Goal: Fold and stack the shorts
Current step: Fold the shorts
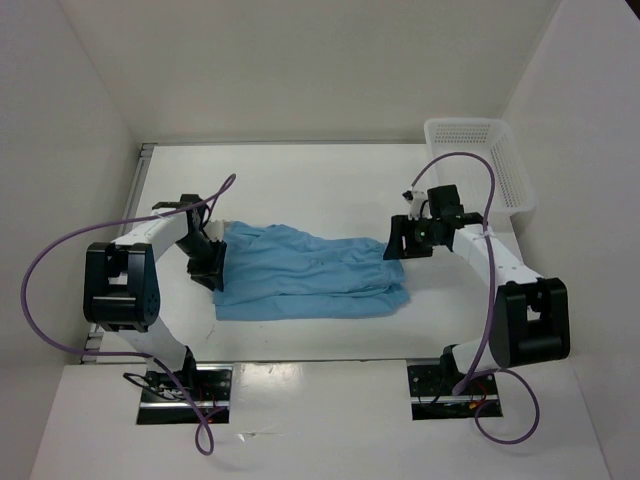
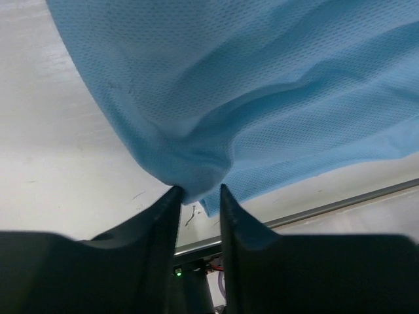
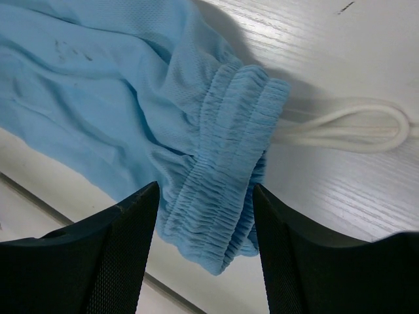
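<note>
The sky-blue shorts (image 1: 305, 275) lie flat across the middle of the table, legs to the left and gathered waistband to the right. My left gripper (image 1: 212, 268) is at the leg end. In the left wrist view it (image 2: 198, 190) is closing on a fold of the shorts' fabric (image 2: 262, 98), its fingertips still slightly apart. My right gripper (image 1: 396, 248) is at the waistband end. In the right wrist view it (image 3: 204, 188) is open, its jaws on either side of the elastic waistband (image 3: 219, 157). The white drawstring (image 3: 353, 127) loops out on the table beyond.
A white plastic mesh basket (image 1: 480, 160) stands at the back right corner of the white table (image 1: 300, 190). White walls close in the table on the left, right and back. The table's metal front edge (image 2: 340, 206) shows near the left gripper.
</note>
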Available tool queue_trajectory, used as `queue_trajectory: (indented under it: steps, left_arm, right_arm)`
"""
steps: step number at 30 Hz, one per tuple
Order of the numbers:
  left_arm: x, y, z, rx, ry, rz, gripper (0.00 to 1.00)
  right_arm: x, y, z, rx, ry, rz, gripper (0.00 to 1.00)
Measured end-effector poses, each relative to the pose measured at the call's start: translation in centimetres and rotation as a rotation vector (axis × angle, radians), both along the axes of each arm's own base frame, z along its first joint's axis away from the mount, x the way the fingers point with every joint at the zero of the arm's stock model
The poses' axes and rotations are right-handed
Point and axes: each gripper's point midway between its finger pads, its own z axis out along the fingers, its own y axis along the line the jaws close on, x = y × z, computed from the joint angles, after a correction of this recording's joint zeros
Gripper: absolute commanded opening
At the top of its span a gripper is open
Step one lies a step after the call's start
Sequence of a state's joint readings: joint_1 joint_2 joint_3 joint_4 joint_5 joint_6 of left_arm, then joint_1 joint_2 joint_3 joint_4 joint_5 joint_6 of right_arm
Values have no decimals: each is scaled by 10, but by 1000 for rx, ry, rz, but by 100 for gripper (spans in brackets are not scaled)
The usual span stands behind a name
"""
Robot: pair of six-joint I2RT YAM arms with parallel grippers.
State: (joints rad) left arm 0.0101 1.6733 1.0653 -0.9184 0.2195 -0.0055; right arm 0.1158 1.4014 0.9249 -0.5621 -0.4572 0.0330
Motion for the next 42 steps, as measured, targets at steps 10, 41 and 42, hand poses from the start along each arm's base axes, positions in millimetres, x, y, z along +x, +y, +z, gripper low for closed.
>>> queue_trajectory:
  steps: [10,41,42]
  left_arm:
    - [1,-7,1,-35,-3,-3,5]
    - [2,7,29,47,-86,-5,2]
    - [2,9,29,56,-87,-5,2]
  right_arm:
    - [17,-18,16,-130,-77,58,57]
    - [-20,1,-29,-105,146,296,0]
    - [-19,1,-25,-103,136,315,0]
